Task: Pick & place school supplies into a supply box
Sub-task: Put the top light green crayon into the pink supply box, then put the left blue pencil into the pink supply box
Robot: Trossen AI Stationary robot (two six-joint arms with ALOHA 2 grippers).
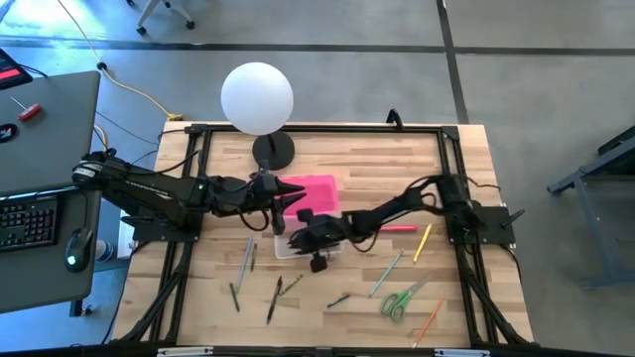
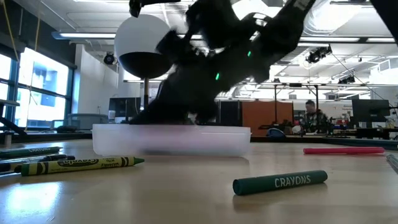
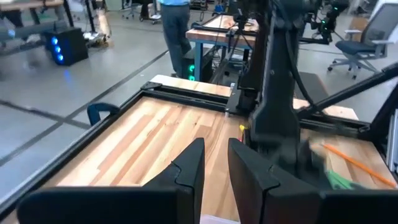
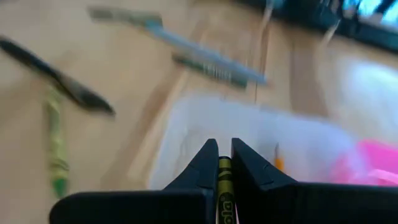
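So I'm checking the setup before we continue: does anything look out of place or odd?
Only the white globe lamp at the table's far edge is no school supply. The crayons and green-handled scissors lie scattered, awaiting pickup.

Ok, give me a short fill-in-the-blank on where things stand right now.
1. The right gripper is shut on a yellow-green ____.
2. It hovers over the clear supply box, whose lid is coloured ____.
3. The scissors on the table have ____ handles.
4. The left gripper holds ____.

Missing words: crayon; pink; green; nothing
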